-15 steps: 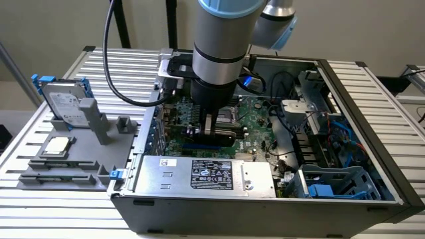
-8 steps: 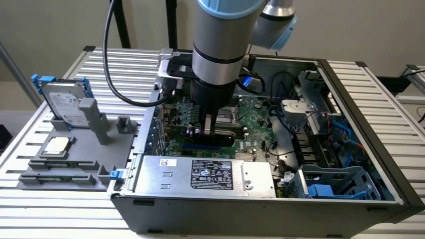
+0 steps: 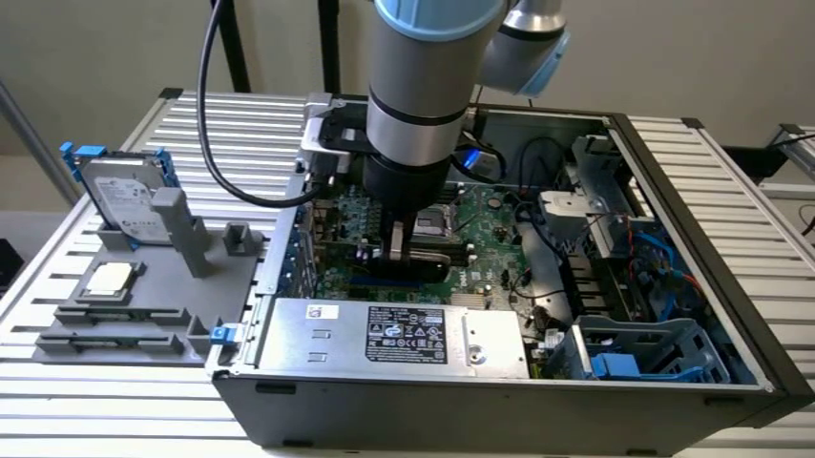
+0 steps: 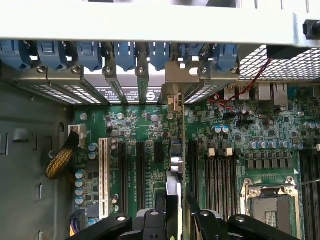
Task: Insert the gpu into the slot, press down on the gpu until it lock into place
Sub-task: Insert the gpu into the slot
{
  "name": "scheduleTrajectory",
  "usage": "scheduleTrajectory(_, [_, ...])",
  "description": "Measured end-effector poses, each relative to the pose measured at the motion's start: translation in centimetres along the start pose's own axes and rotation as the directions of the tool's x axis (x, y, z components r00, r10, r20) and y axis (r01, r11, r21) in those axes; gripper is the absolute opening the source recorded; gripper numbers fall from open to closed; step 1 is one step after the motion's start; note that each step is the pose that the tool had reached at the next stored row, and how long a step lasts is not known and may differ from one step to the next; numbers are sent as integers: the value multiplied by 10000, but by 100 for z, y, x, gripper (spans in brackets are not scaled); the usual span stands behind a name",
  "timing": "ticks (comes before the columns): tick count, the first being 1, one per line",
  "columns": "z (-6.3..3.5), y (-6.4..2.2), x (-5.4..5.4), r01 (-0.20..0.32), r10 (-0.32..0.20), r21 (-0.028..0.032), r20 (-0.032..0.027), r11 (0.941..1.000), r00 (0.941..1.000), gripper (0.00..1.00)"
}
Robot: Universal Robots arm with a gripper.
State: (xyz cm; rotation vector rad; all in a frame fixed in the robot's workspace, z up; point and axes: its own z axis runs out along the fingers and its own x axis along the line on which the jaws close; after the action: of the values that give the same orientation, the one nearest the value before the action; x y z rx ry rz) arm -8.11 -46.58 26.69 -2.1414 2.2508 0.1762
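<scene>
Gripper (image 4: 176, 209) clenched on thin black rectangular gpu card (image 4: 173, 182), upright over mobo, edge-on in wrist view, face hard to make out; bright-blue plastic slot strip (image 3: 382, 283) just below, partly hidden by card.

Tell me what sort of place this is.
Probably a robotics lab bench for computer assembly: an open desktop PC case sits on a slatted aluminium table, a robot arm reaches down onto its motherboard, and a grey fixture beside it holds a hard drive.
</scene>
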Motion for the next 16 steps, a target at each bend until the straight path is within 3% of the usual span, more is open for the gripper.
scheduleTrajectory(5, [12, 1, -9, -2, 2, 1, -16, 10000, 10000, 26])
scheduleTrajectory(16, [50, 0, -25, 33, -33, -15, -121, 10000, 9999, 26])
